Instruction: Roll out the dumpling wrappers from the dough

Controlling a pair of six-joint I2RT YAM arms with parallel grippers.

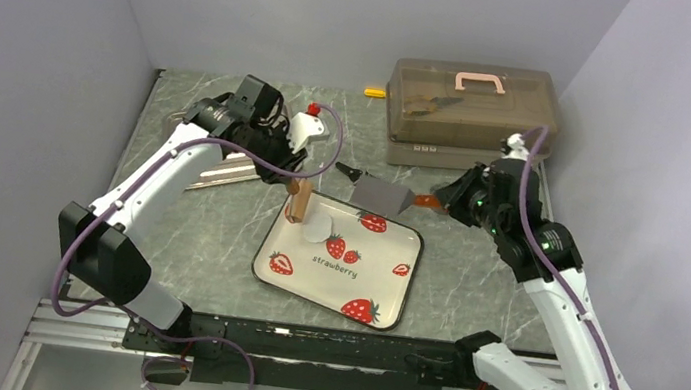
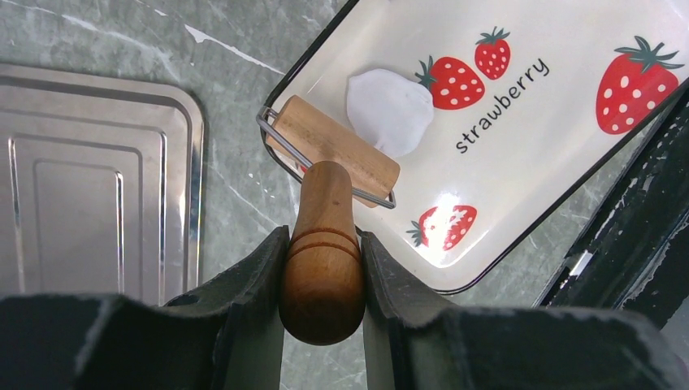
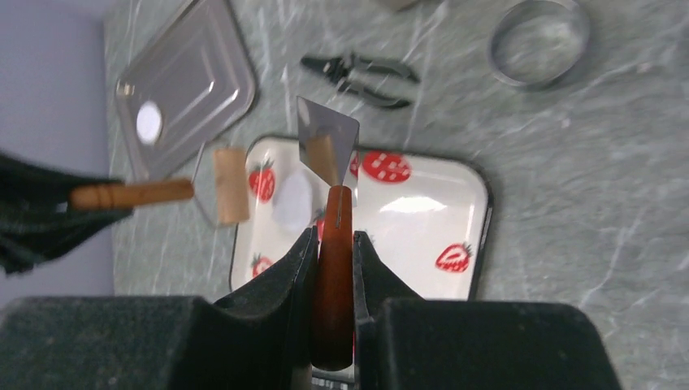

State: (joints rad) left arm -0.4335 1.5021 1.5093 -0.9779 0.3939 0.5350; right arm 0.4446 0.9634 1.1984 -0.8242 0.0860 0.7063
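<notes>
The dough lies as a flattened white patch on the strawberry plate, near its far left corner as seen from above, and its edge meets one of the printed strawberries. My left gripper is clamped on the roller, with both fingers pressed against the sides of its rounded wooden handle. The roller's barrel sits across the plate's rim just beside the dough, and I cannot tell whether the two touch. My right gripper is narrowed down tight on the reddish handle of a scraper. Its metal blade points out over the far edge of the plate, apart from the dough. A steel tray lies on the marbled table left of the plate. Beyond the plate are a pair of pliers and a round ring, and a brown toolbox stands at the back.
</notes>
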